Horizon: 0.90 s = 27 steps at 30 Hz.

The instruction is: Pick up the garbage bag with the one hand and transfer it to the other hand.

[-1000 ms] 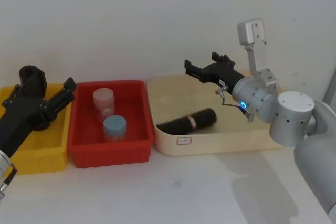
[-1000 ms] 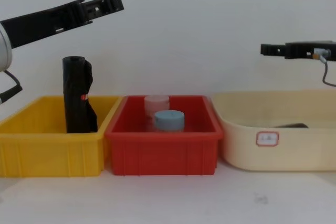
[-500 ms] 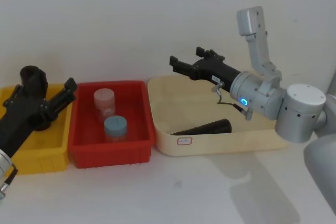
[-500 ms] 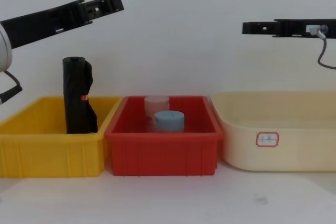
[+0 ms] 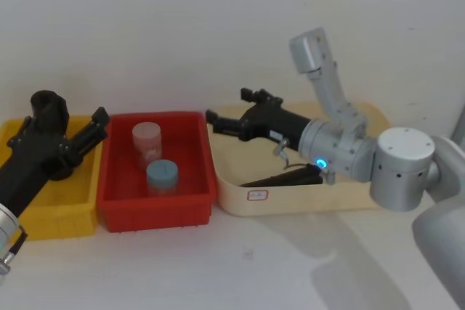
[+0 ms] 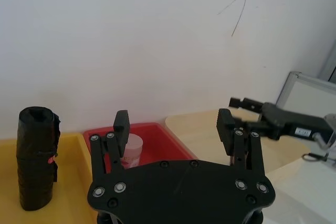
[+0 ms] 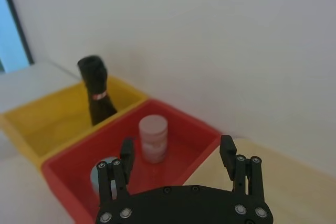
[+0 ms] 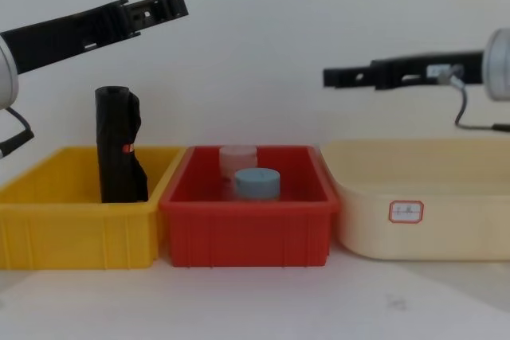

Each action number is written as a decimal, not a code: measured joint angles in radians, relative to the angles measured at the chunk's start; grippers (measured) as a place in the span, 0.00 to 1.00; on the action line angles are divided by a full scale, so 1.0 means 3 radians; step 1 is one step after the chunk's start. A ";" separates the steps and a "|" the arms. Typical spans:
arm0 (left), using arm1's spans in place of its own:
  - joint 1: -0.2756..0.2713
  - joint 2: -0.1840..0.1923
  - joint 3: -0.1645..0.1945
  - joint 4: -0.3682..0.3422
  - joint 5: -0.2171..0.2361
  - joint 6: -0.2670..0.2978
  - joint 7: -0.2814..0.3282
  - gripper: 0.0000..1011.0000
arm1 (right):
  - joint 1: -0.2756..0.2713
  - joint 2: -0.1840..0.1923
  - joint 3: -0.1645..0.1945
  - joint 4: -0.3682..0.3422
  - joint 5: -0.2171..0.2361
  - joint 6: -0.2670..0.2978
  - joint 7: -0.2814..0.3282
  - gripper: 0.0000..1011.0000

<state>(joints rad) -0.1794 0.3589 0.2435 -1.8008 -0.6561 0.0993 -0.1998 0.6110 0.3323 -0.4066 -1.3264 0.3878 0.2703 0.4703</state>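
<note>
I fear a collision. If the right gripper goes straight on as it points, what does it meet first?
Probably nothing near: the right gripper points level above the red bin; farther on, perhaps the garbage bag.

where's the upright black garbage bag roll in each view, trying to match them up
Head view: garbage bag far left, upright in the yellow bin.
Chest view: garbage bag at left, standing in that bin, below the left gripper.
Left wrist view: garbage bag standing in the yellow bin, beside the red bin.
Right wrist view: garbage bag in the yellow bin, beyond the red bin.
Shared landmark: the red bin, directly beside the yellow bin.
</note>
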 joint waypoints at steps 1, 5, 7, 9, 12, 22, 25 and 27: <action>0.0000 0.0000 0.0000 0.0000 0.0000 0.0000 0.0000 0.99 | 0.0000 0.0000 -0.0019 0.0003 -0.0019 -0.0007 0.0003 0.99; 0.0000 0.0000 0.0000 0.0000 0.0000 0.0000 0.0000 0.99 | 0.0010 -0.0016 -0.0181 0.0080 -0.0156 -0.0073 0.0009 0.99; 0.0000 0.0000 0.0000 0.0000 0.0000 0.0000 0.0000 0.99 | 0.0016 -0.0032 -0.0247 0.0122 -0.0223 -0.0106 0.0009 0.99; 0.0000 0.0000 0.0000 0.0000 0.0000 0.0000 0.0000 0.99 | 0.0022 -0.0046 -0.0298 0.0151 -0.0270 -0.0128 0.0009 0.99; 0.0000 0.0000 0.0000 0.0000 0.0000 0.0000 0.0000 0.99 | 0.0030 -0.0065 -0.0357 0.0194 -0.0327 -0.0149 0.0009 0.99; 0.0000 0.0000 0.0000 0.0000 0.0000 0.0000 0.0000 0.99 | 0.0062 -0.0156 -0.0530 0.0286 -0.0490 -0.0147 0.0008 0.99; 0.0000 0.0000 0.0000 0.0000 0.0000 0.0000 0.0000 0.99 | 0.0069 -0.0180 -0.0553 0.0287 -0.0509 -0.0113 0.0011 0.99; 0.0000 0.0000 0.0000 0.0000 0.0000 0.0000 0.0000 0.99 | 0.0077 -0.0202 -0.0567 0.0287 -0.0519 -0.0081 0.0015 0.99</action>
<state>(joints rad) -0.1794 0.3589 0.2435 -1.8008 -0.6561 0.0994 -0.1999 0.6341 0.2718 -0.5767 -1.2402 0.2320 0.2461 0.4750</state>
